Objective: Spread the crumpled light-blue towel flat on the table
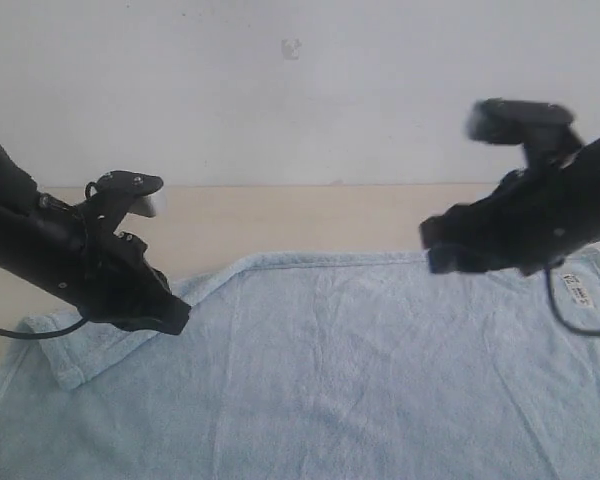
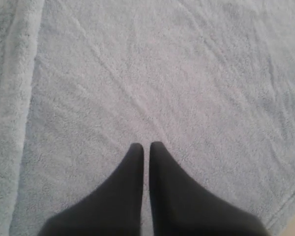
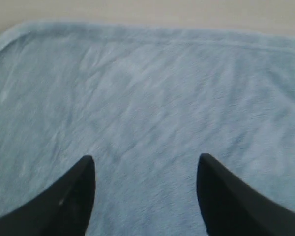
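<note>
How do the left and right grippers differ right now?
The left gripper is shut tight; the right gripper is open, jaws wide apart. The left is by the towel's folded-over corner; the right is by its white tag. Both are empty, above the towel.

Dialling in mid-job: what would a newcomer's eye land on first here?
The light-blue towel lies nearly flat across the table, but its left corner in the exterior view is folded over. The left gripper, shut, is by that fold. The right gripper hangs open over the towel's far-right side, near the white tag.
</note>
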`<state>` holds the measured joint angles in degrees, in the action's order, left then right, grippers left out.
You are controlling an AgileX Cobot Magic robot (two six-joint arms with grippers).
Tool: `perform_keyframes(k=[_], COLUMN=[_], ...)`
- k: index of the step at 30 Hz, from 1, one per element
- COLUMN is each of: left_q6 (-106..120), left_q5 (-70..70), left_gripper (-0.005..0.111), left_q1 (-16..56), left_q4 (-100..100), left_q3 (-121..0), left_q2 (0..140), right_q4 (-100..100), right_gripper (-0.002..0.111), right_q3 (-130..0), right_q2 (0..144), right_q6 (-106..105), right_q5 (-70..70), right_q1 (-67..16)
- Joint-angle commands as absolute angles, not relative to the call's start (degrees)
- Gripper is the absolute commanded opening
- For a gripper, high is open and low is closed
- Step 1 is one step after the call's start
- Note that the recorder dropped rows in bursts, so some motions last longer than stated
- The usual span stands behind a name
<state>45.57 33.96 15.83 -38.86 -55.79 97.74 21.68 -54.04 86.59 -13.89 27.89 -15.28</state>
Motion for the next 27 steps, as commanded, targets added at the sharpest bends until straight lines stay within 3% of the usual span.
perform_keyframes(k=[1,4,10,20,27], left_q6=[46.1,46.1,46.1,42.2,39.2], left_q5=[34.7,29.5,24.8,22.1,20.5], left_gripper=[0.004,0.004,0.007,0.046,0.047], left_q1=[16.1,16.1,16.1,16.1,15.1], left_q4=[-33.5,-33.4,-31.6,-20.7,-12.4], left_q3=[-55.8,-54.6,-54.0,-54.9,-54.9], left_q2=[97.6,98.6,103.1,104.0,105.2], right_q4=[21.1,21.9,22.9,25.0,24.9], right_gripper=[0.038,0.0,0.0,0.0,0.0], right_q3=[-52.6,-52.6,-52.6,-52.7,-52.7], right_q2=[92.0,95.6,97.2,97.2,97.2], right_q6=[-16.0,-15.8,-15.1,-15.1,-15.1], right_q5=[27.2,25.7,24.4,24.4,24.6], right_q1=[-23.8,-25.2,-25.2,-25.2,-25.2])
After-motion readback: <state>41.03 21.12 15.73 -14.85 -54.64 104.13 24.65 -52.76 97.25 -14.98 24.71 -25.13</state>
